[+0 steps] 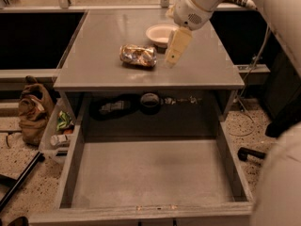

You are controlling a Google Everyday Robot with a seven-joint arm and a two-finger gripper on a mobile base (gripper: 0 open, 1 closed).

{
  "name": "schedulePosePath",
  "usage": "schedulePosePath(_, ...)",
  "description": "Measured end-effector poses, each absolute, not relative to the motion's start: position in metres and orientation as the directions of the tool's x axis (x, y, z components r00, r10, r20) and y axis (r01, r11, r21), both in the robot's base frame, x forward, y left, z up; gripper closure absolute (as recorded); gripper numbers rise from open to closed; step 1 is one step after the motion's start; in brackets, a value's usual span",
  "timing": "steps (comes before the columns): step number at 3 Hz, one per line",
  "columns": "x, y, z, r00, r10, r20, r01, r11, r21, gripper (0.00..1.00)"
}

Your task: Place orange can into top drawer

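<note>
The orange can [138, 55] lies on its side, dented and shiny, on the grey cabinet top [94, 65], left of centre. My gripper [172, 55] hangs from the white arm just right of the can, well above the tabletop and apart from the can. It partly covers the white bowl behind it. The top drawer [150, 173] stands pulled out below, wide and shallow, with a bare grey bottom.
A white bowl [158, 33] sits behind the can, next to the gripper. A brown bag [33, 109] and small clutter [61, 131] lie on the floor at the left. Black chair legs [251, 153] and cables are at the right.
</note>
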State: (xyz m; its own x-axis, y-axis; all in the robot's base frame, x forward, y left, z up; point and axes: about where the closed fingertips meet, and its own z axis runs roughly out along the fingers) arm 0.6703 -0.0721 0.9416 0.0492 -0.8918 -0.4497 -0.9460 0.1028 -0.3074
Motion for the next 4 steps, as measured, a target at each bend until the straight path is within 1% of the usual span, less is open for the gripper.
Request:
schedulePosePath(1, 0.710, -0.023, 0.941, 0.139, -0.871, -0.471, -0.942, 0.030, -0.334, 0.00)
schedulePosePath(2, 0.738, 0.009, 0.932, 0.188, -0.847, -0.498, -0.939, -0.005, -0.345, 0.00)
schedulePosePath(3, 0.753, 0.016, 0.921, 0.189, -0.837, -0.514, -0.942, -0.007, -0.335, 0.00)
schedulePosePath(4, 0.761, 0.011, 0.910, 0.165, -0.831, -0.531, -0.949, 0.012, -0.314, 0.00)
